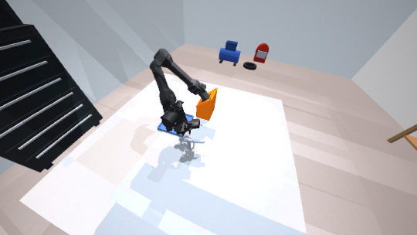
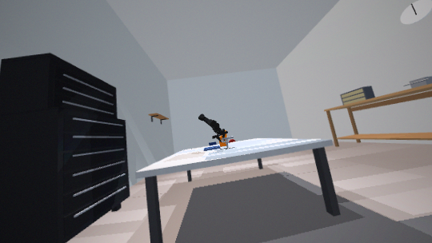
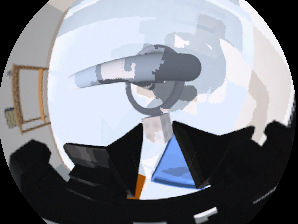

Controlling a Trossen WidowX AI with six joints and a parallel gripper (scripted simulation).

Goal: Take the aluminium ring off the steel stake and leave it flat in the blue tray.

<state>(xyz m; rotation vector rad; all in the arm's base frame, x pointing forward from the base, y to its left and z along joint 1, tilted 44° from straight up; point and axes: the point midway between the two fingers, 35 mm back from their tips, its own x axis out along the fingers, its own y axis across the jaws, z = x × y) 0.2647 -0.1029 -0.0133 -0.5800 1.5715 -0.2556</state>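
The steel stake's cross-bar (image 3: 115,70) (image 1: 198,141) runs across the upper middle of the wrist view. The grey ring (image 3: 150,110) shows beneath it, with parts of its loop on both sides of the bar; the bar hides the rest, and its height on the post is hard to tell. Its small square tab (image 3: 157,131) points toward my gripper. My gripper (image 3: 157,124) is shut on the tab, one dark finger on each side. The blue tray (image 1: 165,129) (image 2: 212,148) (image 3: 175,183) lies behind the stake, partly hidden by the arm.
An orange block (image 1: 206,110) (image 3: 140,186) stands beside the tray, close to the arm's forearm. The arm's links rise over the tray. The white table top (image 1: 247,154) (image 2: 280,145) carries the stake, with shadows around its foot.
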